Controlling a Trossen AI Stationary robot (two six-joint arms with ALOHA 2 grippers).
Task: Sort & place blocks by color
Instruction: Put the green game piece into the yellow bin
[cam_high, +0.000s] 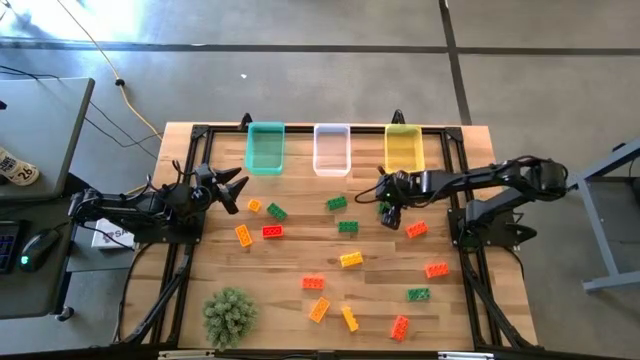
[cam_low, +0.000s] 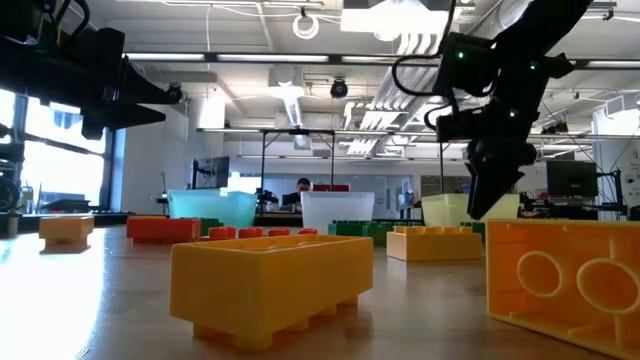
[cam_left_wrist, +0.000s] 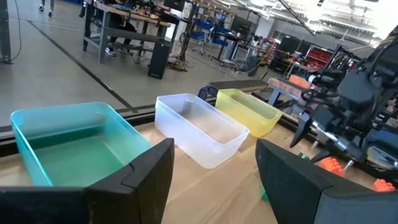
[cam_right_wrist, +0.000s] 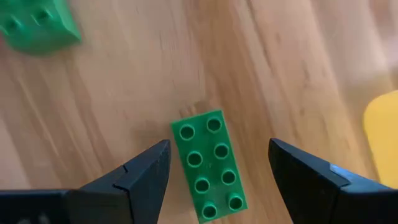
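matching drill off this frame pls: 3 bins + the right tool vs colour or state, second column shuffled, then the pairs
Column 1:
1. Bin nearest the left arm
2. Middle bin
3. Bin nearest the right arm
4. Right tool

Column 2:
A. Yellow
B. Open, over a green block lying on the table
C. Teal
D. Clear

Pairs: 1-C, 2-D, 3-A, 4-B

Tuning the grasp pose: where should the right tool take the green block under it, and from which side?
Come straight down on the green block, which lies flat, studs up, on the table. Pinch its two long side walls, mid-length. The right tool is open and already straddles the short width, one finger beside each long side; the wood on both sides is bare.
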